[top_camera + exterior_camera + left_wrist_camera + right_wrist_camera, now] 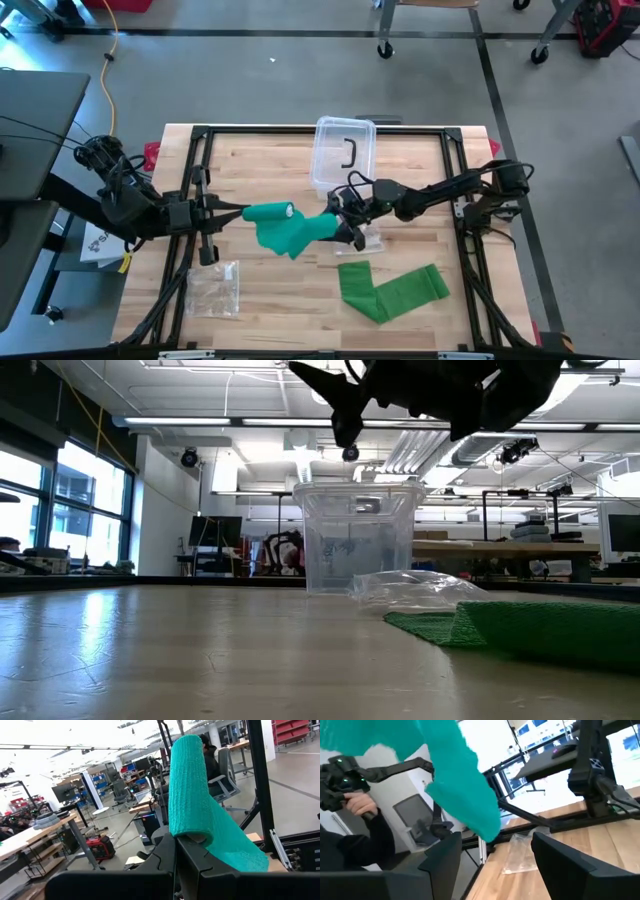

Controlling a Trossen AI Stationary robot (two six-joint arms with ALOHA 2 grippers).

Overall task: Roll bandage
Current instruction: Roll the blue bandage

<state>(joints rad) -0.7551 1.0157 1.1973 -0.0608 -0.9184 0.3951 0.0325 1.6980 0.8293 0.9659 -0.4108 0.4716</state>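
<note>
Fingers of the left gripper (228, 211) clamp the teal rolled elastic bandage (268, 212), whose loose tail hangs between the right gripper's (345, 222) spread fingers.

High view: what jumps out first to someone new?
The teal bandage at the table's centre, strung between the two arms: the left hand is shut on its rolled end, and the loose tail trails toward the open right hand. Next, a green bandage lies flat near the front right, and a clear plastic container sits at the back edge.
</note>
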